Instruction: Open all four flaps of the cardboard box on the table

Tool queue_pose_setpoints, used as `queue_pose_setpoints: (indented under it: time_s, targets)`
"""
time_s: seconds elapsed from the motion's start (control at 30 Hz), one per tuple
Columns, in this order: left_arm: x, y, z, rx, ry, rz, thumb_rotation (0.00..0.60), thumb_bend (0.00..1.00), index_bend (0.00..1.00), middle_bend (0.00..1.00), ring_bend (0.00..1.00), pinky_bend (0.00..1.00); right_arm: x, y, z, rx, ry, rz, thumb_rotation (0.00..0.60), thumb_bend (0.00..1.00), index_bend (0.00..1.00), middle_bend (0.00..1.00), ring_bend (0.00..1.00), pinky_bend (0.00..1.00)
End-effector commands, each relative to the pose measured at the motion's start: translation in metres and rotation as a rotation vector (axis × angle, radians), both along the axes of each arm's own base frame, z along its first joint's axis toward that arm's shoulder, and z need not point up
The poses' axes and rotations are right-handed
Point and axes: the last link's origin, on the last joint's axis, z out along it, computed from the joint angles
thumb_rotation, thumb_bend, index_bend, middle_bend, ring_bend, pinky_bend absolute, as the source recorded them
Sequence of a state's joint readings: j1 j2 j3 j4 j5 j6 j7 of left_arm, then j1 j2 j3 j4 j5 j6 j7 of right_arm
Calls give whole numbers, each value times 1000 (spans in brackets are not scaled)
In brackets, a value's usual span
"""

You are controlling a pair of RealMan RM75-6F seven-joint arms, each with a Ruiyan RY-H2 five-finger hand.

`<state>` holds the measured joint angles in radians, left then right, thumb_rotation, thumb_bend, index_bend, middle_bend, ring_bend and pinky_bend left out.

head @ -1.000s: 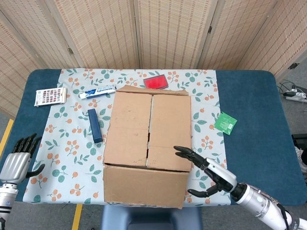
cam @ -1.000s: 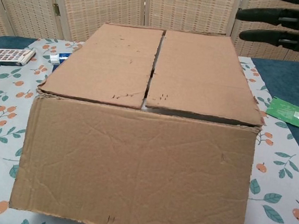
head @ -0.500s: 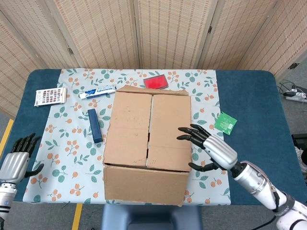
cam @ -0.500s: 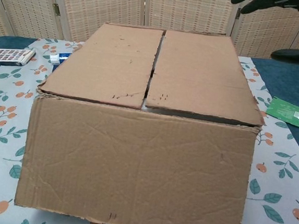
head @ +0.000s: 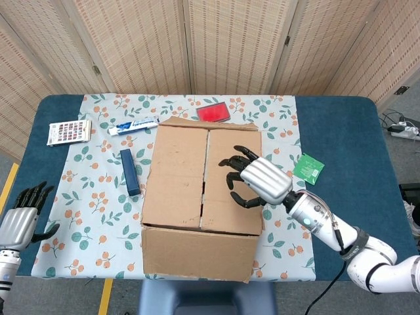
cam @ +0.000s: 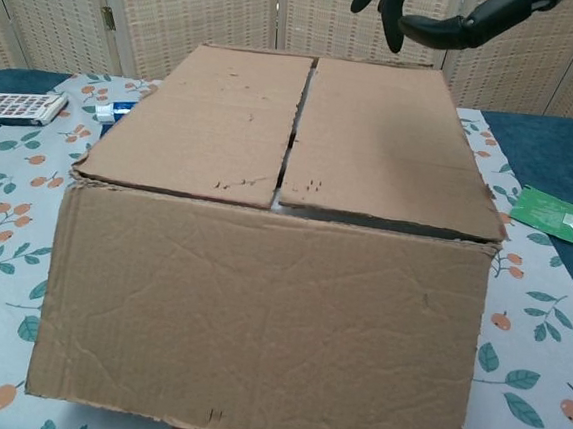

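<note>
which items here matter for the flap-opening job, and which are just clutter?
Job:
- cardboard box, top flaps closed
- right hand, above the box's right top flap
- left hand, off at the table's left edge, holding nothing

Lying about:
- red case
- toothpaste tube
- blue bar
- patterned card box
- green sachet

Box point(head: 197, 190) mid-table, both top flaps lying closed. Right hand point(head: 257, 181) half-closed over the right flap point(head: 231, 177), fingers pointing left twd centre seam (contact unclear). Left hand point(head: 21, 219) open at table's point(head: 348, 151) near-left edge, holding nothing, well apart from box.
</note>
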<state>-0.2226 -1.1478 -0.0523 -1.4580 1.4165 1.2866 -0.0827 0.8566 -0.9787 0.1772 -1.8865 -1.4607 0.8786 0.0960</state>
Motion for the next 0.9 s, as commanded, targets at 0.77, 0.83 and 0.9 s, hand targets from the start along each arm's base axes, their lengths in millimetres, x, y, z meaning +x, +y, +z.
queue_pose_setpoints:
  time_s: [0.77,0.83,0.9]
  targets:
    - [-3,-2,11,19,-40,-2,600,313,0,0,5,0,39,-14,-68,-89,260,205,314,581,456,150,130,0]
    - [-3,-2,12,21,-43,-3,600,313,0,0,5,0,42,-15,-71,-85,266,209,317,580,456,144,125,0]
    - [-3,-2,12,21,-46,-4,600,313,0,0,4,0,45,-16,-73,-87,270,216,318,580,456,141,122,0]
